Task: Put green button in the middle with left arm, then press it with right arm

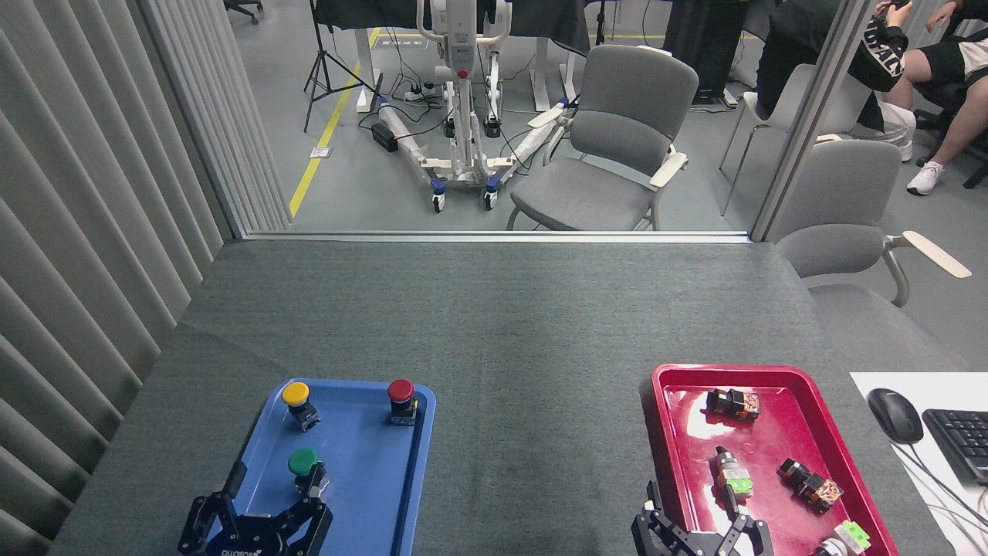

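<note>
Both pincers open, green button untouched

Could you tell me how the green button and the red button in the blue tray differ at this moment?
The green button has a dark green cap; the red button has a red one. The green button stands near the left gripper, towards the tray's near end; the red button stands at the far right corner. Both stand upright in the blue tray, untouched.

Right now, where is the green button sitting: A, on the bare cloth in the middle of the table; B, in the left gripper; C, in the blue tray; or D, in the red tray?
C: the green button stands in the blue tray, just ahead of the open left gripper.
</note>
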